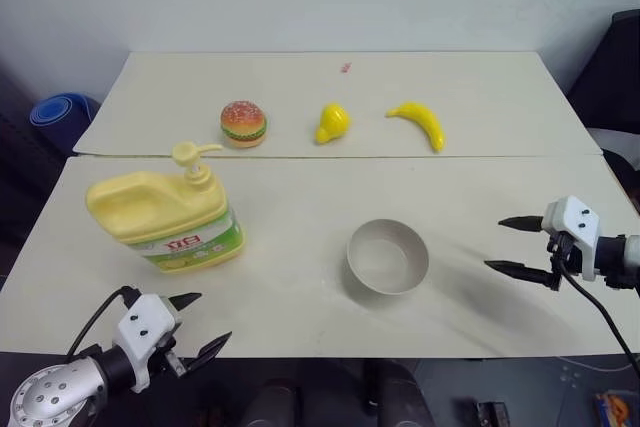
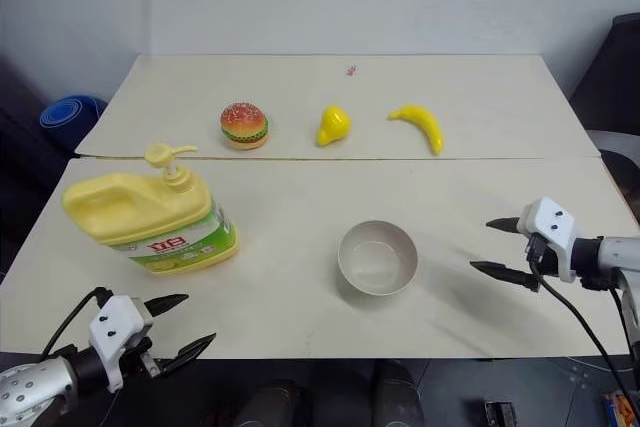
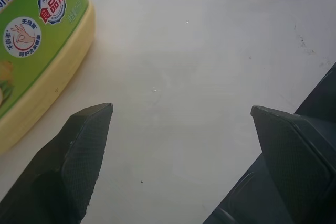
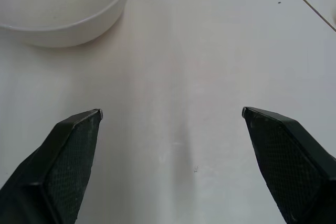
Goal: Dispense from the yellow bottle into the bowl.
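So the left arm is hanging over the near edge and the right arm over the right-hand edge of the desk (image 1: 300, 197), which is a matte cream surface with a seam running across it. The left end effector (image 1: 199, 324) has its two black pointed fingers spread wide with nothing between them; up close the finger pads (image 3: 86, 153) have a fine cross-hatched grip texture. The yellow bottle (image 1: 165, 215) sits just ahead of that end effector and a touch to its left: squat glossy plastic jug, moulded handle, pale pump on top, green-and-white label with red lettering. No contact, the jug stands on the desk by itself.

The right end effector (image 1: 517, 244) is wide open too and empty, fingers pointing in toward the middle. The bowl (image 1: 388, 256) is near its fingertips, off to its left, apart from them: plain round, smooth, pale grey-white.

Way beyond both, along the far half of the desk, there's a toy burger (image 1: 243, 123), a little yellow pear (image 1: 332, 123) and a banana (image 1: 420, 123) in a row.
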Tool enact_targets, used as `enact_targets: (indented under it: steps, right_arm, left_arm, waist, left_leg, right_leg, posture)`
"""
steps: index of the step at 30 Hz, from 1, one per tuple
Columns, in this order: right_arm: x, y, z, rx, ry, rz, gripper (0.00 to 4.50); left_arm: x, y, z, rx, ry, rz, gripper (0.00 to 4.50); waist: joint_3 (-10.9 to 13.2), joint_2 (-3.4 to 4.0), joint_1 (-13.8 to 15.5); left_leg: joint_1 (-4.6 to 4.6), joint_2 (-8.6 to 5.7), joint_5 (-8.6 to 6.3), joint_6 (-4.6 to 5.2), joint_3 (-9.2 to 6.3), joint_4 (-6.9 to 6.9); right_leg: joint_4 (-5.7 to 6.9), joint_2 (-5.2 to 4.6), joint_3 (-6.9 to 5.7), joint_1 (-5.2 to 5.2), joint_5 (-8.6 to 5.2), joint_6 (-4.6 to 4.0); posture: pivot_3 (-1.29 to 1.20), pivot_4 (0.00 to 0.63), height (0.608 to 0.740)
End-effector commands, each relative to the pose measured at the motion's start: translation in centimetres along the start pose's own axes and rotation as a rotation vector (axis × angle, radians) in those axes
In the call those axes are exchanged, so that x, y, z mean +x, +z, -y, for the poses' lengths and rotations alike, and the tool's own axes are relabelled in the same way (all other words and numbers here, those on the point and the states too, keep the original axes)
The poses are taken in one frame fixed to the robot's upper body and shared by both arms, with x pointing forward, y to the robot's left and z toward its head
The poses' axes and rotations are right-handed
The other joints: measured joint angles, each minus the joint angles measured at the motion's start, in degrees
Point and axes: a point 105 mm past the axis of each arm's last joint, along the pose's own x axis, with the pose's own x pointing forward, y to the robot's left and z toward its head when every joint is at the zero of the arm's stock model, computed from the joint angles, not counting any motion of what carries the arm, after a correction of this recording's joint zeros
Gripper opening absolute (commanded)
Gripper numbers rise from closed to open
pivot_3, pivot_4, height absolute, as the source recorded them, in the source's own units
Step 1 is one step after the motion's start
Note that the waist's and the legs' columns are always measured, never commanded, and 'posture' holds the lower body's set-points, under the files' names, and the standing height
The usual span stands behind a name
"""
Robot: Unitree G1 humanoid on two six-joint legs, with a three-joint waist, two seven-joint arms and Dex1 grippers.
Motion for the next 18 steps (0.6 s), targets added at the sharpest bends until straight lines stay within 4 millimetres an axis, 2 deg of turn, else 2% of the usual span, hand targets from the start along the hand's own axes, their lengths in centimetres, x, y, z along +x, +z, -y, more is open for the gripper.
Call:
enact_targets:
  steps: [1, 8, 12, 16, 18]
  right_arm:
    - [-0.3, 0.8, 0.2, -0.030, -0.012, 0.030, 4.44]
    - [0.0, 0.7, 0.0, -0.028, -0.014, 0.033, 4.44]
    - [0.3, 1.0, 0.3, -0.068, -0.028, 0.012, 4.44]
    - [0.3, 3.9, 0.2, -0.074, 0.011, 0.096, 4.44]
    - [0.6, 5.7, -0.7, -0.079, 0.076, 0.130, 4.44]
  left_arm:
    - [0.0, 0.8, 0.4, 0.031, -0.005, 0.029, 4.50]
    - [0.3, 1.3, -0.4, -0.006, 0.035, 0.065, 4.50]
    - [0.4, 1.9, -0.1, -0.047, -0.009, 0.080, 4.50]
    - [-0.1, 4.4, 0.8, -0.024, -0.150, 0.109, 4.50]
    - [-0.3, 5.8, 0.8, 0.025, -0.192, 0.106, 4.50]
  waist:
    - [0.00, 0.00, 0.00]
    - [0.00, 0.00, 0.01]
    - [0.00, 0.00, -0.01]
    - [0.00, 0.00, -0.06]
    - [0.00, 0.00, -0.06]
  left_leg:
    - [0.00, 0.00, 0.00, 0.00, 0.00, 0.00]
    - [0.00, 0.00, 0.00, 0.00, 0.01, 0.01]
    - [0.01, 0.00, 0.00, 0.00, 0.02, 0.05]
    - [0.01, 0.01, 0.01, -0.01, 0.02, 0.10]
    - [0.05, 0.02, 0.02, -0.05, 0.01, 0.12]
  right_leg:
    - [0.00, 0.00, 0.00, 0.00, 0.00, 0.00]
    - [0.01, 0.01, 0.01, 0.01, 0.01, 0.01]
    - [0.06, 0.01, 0.02, 0.00, 0.01, 0.01]
    - [0.12, 0.01, 0.05, 0.00, 0.01, 0.02]
    - [0.17, 0.00, 0.06, 0.00, 0.02, 0.01]
  posture:
    - [0.00, 0.150, 0.740]
    - [0.00, 0.150, 0.740]
    - [0.00, 0.150, 0.740]
    - [0.00, 0.150, 0.740]
    - [0.00, 0.150, 0.740]
